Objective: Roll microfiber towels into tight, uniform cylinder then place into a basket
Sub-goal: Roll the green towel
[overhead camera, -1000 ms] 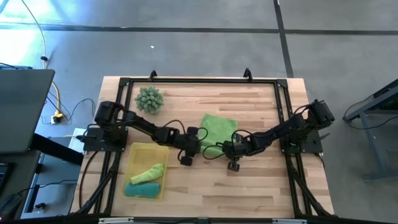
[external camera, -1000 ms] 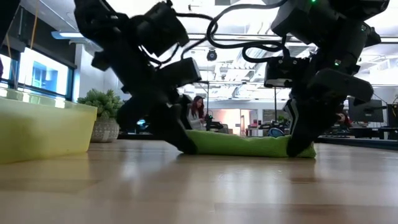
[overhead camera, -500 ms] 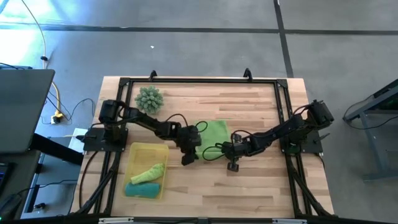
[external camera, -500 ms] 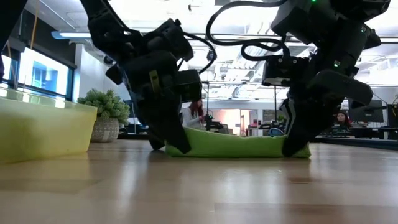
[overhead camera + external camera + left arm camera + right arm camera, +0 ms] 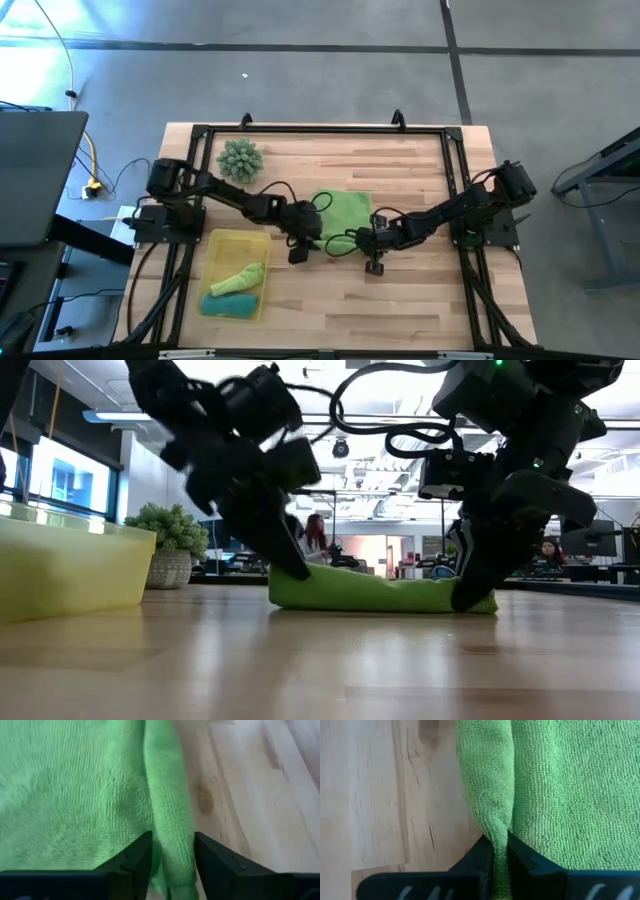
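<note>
Left claw (image 5: 297, 256) apart astride rolled hem | right claw (image 5: 374, 264) clamped on hem | lime towel (image 5: 345, 212) mid-desk toward near edge | soft, limp: pinch hem ends.

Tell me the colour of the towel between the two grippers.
Lime green; the towel shows best in the right wrist view.

Bright daylight, backlit motion-blurred arm silhouettes
</note>
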Robot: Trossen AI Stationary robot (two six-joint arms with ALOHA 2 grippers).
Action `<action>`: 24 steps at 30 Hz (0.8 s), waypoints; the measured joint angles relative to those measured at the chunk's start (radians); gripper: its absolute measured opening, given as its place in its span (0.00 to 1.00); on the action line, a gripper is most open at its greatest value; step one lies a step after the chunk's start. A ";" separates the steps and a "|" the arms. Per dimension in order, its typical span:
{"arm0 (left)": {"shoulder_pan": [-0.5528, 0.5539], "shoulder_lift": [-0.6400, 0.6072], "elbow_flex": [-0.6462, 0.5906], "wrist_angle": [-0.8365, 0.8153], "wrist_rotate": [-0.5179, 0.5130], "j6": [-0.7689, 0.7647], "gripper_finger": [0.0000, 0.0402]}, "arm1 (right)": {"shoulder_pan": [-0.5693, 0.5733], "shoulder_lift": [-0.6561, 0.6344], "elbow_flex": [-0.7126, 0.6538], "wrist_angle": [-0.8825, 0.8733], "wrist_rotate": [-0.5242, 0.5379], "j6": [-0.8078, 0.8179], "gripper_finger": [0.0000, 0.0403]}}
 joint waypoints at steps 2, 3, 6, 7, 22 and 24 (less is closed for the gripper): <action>0.004 -0.042 0.000 -0.059 -0.023 0.079 0.35 | 0.000 0.000 0.000 0.000 -0.001 0.000 0.04; 0.004 -0.068 0.000 -0.087 -0.041 0.115 0.36 | 0.000 0.000 0.000 0.000 -0.001 0.000 0.04; -0.004 -0.147 0.001 -0.166 -0.099 0.184 0.36 | 0.000 0.000 0.000 0.000 -0.003 0.000 0.04; -0.008 -0.166 0.001 -0.177 -0.108 0.192 0.36 | 0.000 0.000 0.000 0.000 -0.003 0.000 0.04; -0.194 -0.033 -0.001 -0.031 -0.401 0.376 0.37 | -0.009 0.000 0.000 0.005 -0.010 0.000 0.04; -0.186 -0.002 0.000 -0.032 -0.436 0.377 0.37 | -0.009 0.000 0.000 0.005 -0.009 0.000 0.04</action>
